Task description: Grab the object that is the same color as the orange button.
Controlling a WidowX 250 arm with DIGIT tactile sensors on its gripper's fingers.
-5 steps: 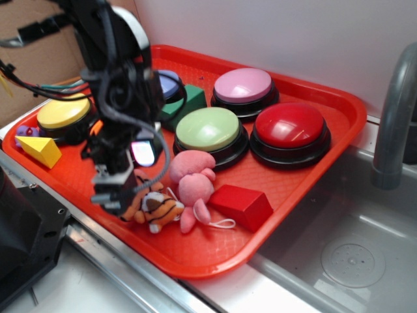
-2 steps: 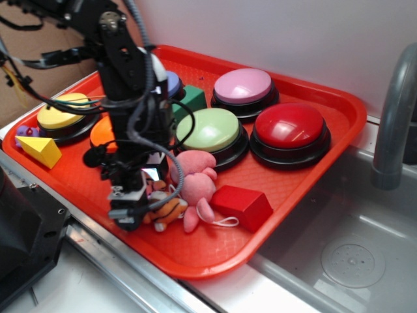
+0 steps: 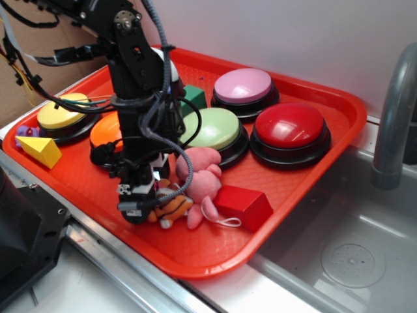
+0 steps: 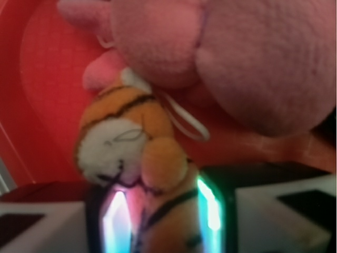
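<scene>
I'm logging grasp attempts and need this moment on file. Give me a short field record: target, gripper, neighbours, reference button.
target: plush tiger, orange with black stripes, lying near the front rim of the red tray
gripper: gripper down over the tiger; in the wrist view the tiger sits between the fingers, closure not clear
neighbours: pink plush toy touching the tiger; red block just beyond it
reference button: orange button, partly hidden behind the arm

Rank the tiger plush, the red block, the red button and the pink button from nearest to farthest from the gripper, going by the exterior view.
From the gripper:
1. Tiger plush, between the fingers at the tray's near edge.
2. Red block, just past the pink toy.
3. Red button, toward the sink side.
4. Pink button, back row by the wall.
</scene>
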